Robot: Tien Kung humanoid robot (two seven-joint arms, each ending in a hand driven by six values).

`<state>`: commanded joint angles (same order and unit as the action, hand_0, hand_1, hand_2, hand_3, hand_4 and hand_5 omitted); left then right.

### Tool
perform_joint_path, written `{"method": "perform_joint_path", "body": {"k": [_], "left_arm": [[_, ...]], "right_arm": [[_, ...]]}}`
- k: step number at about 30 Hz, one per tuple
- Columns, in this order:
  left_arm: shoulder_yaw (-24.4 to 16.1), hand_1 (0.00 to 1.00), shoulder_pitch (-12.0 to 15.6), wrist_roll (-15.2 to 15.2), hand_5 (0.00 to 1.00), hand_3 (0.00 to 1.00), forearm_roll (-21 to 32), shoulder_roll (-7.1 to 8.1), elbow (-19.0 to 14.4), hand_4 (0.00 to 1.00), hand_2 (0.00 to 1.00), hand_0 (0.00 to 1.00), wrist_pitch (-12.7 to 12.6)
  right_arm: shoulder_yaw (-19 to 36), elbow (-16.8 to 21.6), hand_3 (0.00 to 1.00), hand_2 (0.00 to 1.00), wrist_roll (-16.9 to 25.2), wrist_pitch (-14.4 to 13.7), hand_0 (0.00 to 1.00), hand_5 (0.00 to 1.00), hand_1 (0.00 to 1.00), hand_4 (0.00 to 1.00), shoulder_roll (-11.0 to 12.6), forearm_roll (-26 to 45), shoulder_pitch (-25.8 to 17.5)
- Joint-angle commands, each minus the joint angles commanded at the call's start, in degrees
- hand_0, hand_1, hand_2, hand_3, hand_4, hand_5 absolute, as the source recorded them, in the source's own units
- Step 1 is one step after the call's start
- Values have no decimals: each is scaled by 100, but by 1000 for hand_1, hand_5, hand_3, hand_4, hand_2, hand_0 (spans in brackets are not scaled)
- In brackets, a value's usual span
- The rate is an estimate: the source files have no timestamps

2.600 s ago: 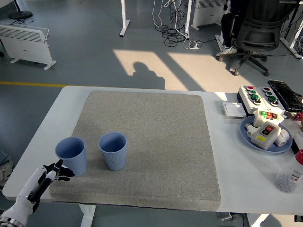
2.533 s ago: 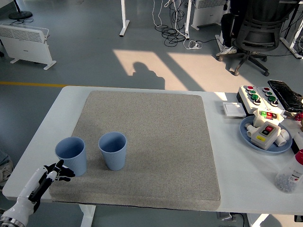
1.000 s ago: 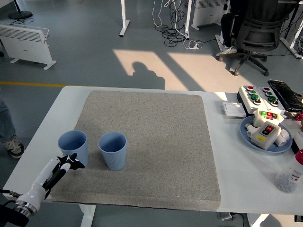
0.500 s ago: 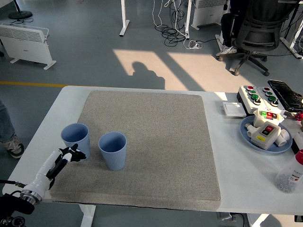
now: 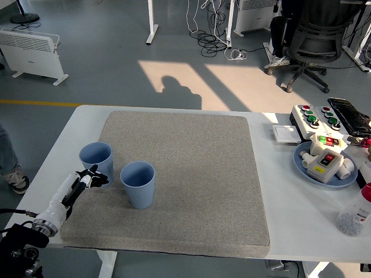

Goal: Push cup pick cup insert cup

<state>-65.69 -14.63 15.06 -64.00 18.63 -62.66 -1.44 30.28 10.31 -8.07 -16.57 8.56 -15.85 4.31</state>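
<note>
Two pale blue cups of ribbed, matte plastic, each tapering toward its base, are seen standing upright and open-mouthed on a coarse, speckled grey mat [image 5: 191, 174] with rounded corners, which is laid over the white table [image 5: 301, 214].

The left hand [image 5: 87, 179], black-fingered on a slim white forearm, is reached in from the lower left corner. Its fingers [image 5: 98, 179] are held extended and close together, nothing being grasped, and the fingertips are set against the lower near wall of the left cup [image 5: 97, 163]. That cup is found just beyond the fingertips, on the far side of the hand. The second cup [image 5: 138, 185] is placed to the right of the hand, just beside it but apart from it, and a narrow gap is kept between the two cups.

Compared with half a second ago, the left cup is shifted farther from the near edge and slightly rightward, toward the second cup, and the hand is advanced by the same amount behind it. The second cup is unmoved.

Well away to the hand's right, a round blue tray [image 5: 301, 165] of small white parts and a button box [image 5: 316, 117] are seen.
</note>
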Motion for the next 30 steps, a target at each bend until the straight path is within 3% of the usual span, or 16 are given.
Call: {"method": "perform_joint_path", "body": {"k": [18,30], "left_arm": [[965,636,-809,288,998,465,773,143,783,651,538,707,-137],[1398,633,-1154,477,998,462,1123,138,1170,644,534,712,-277]], "right_arm": [[-31,0,583,657,-28,10,688,464,621,100,6,-64,-42],[-89,0,583,657,-41,19,687,463,621,98,10,-76,-70]]}}
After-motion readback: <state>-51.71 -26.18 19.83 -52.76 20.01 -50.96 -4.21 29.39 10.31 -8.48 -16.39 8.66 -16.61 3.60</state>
